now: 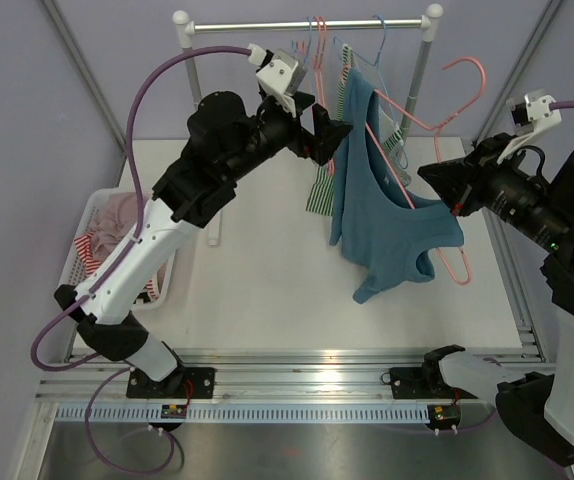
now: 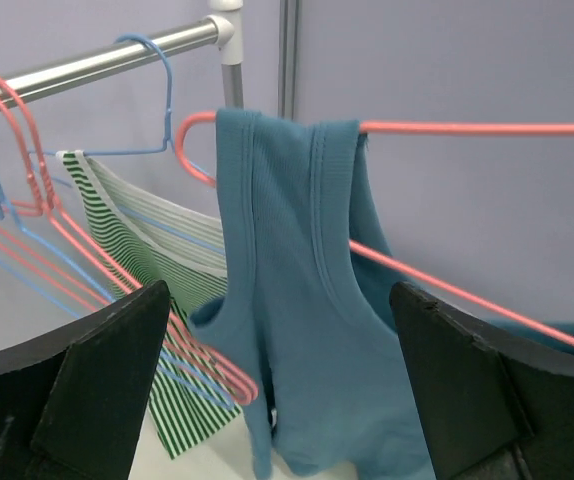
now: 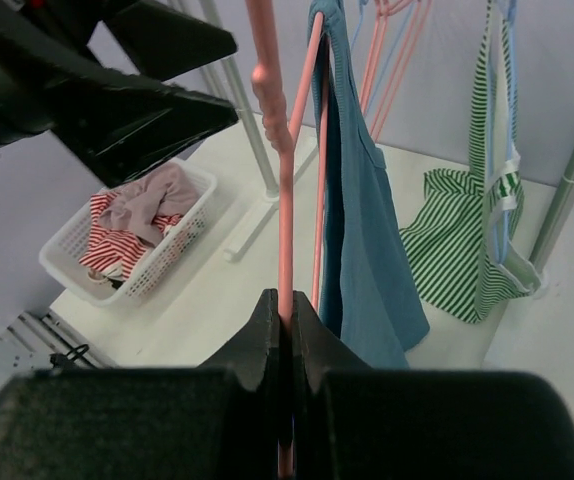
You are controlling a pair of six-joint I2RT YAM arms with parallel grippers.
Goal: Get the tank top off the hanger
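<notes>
The blue tank top [image 1: 377,200] is seen hanging at the centre of the top view, below the rail [image 1: 307,23] and above the white table [image 1: 267,290]. It is draped over the pink hanger [image 3: 285,200]. In the left wrist view its shoulder straps are looped over the hanger's straight wire at the upper middle of the frame, and the body falls straight down. The right gripper [image 3: 287,305] is shown at the bottom centre of its own view with its jaws clamped tight on the hanger's wire. The left gripper [image 1: 329,135] is held just left of the tank top's upper part with its jaws spread wide and nothing between them; the garment appears framed in the gap. The hanger is off the rail. A green-striped garment [image 3: 467,250] and several bare hangers [image 2: 27,210] are hung on the rail behind. A white basket [image 3: 172,258] of clothes is placed at the left of the table.
</notes>
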